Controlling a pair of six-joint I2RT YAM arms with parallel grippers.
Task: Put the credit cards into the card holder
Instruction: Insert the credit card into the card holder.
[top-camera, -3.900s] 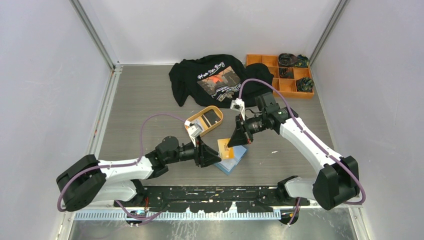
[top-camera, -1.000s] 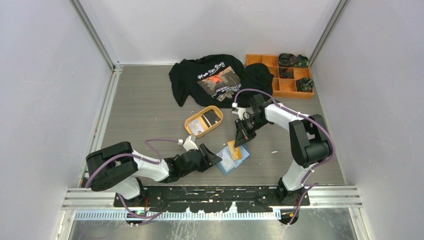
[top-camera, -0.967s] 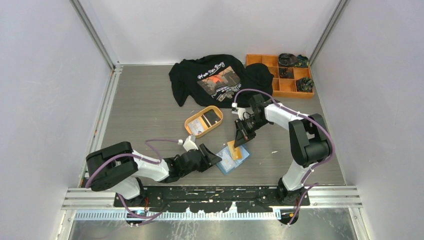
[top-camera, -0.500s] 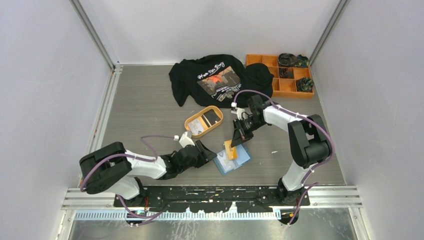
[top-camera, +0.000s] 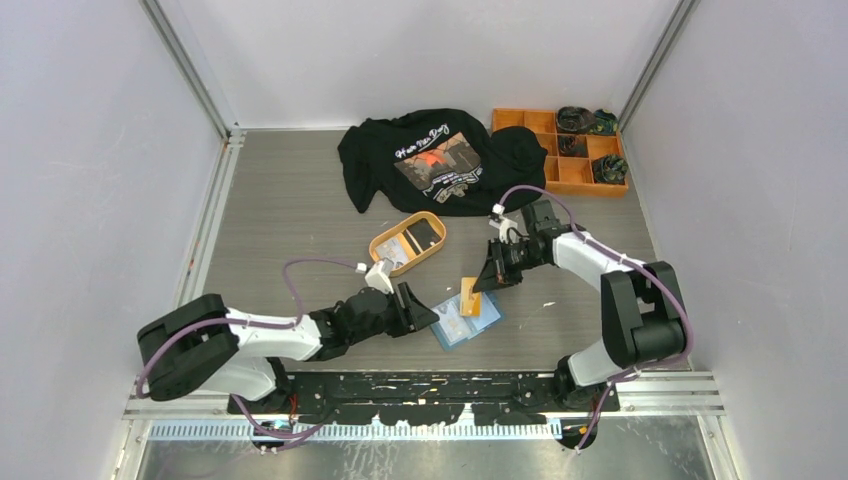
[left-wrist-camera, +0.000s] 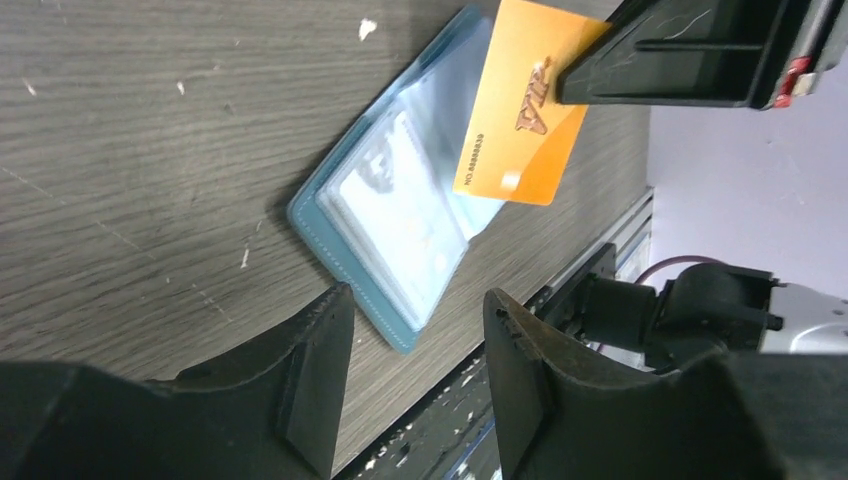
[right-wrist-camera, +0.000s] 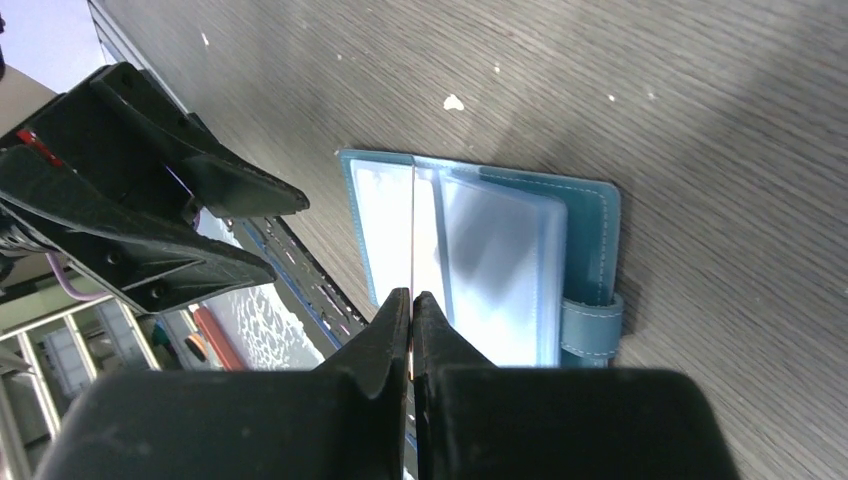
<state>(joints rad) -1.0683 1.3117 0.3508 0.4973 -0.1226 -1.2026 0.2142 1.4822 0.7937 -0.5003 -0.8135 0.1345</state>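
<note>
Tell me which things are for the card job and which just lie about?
For the job: thin orange card, teal-blue folding card holder, black and white cards in the orange oval tray.
Lying about: black printed T-shirt, orange compartment box.

Above the card holder (left-wrist-camera: 385, 215), the orange-tan credit card (left-wrist-camera: 520, 105) bears an embossed "VIP" mark & a line starting "NO.", digits mostly 8s. White script on the black T-shirt (top-camera: 380, 150), well behind the holder: illegible.

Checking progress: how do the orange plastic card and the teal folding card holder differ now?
The orange plastic card is tilted in the air, pinched by the right gripper; the teal folding card holder lies open on the table. The card is smaller than the holder. Both are rectangular.
</note>
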